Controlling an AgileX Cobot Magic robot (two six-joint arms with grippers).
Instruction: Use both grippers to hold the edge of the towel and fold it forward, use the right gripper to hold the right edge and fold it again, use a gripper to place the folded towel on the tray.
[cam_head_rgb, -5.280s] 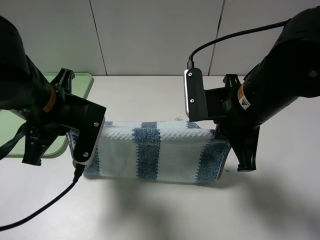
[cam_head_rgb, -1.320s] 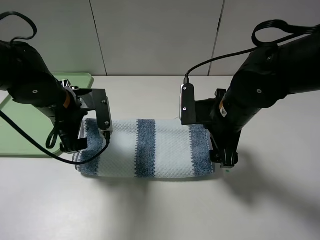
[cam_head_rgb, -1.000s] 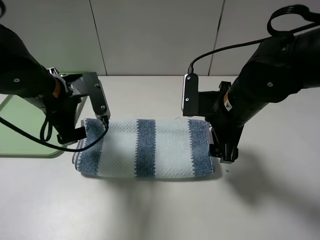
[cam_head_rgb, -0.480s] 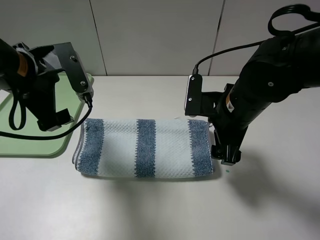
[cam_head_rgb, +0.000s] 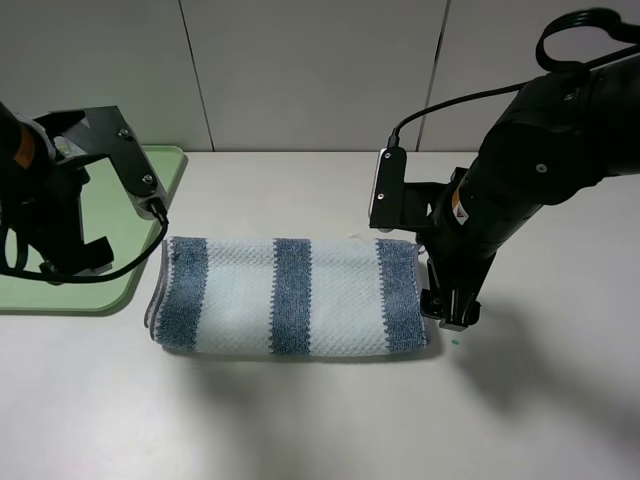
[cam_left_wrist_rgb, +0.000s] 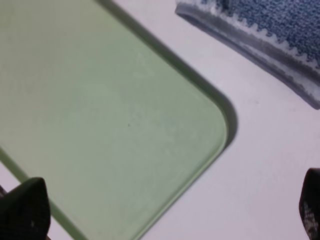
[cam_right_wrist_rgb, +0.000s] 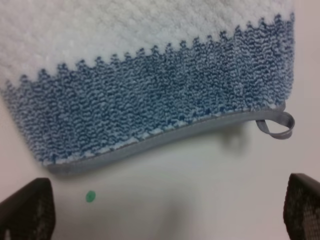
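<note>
The folded striped towel (cam_head_rgb: 288, 297) lies on the desk (cam_head_rgb: 300, 420), its grey hem (cam_right_wrist_rgb: 165, 135) just ahead of the released, empty right jaws, while the left jaws, equally released, hang above the green tray (cam_left_wrist_rgb: 100, 115) corner.

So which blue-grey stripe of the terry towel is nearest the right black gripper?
The rightmost stripe, directly beside the right gripper; the middle stripe and leftmost stripe lie farther left.

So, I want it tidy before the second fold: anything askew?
At the left end of the towel one layer's grey hem peeks past the other, so the fold looks slightly uneven. A tiny green speck lies by its right end.
</note>
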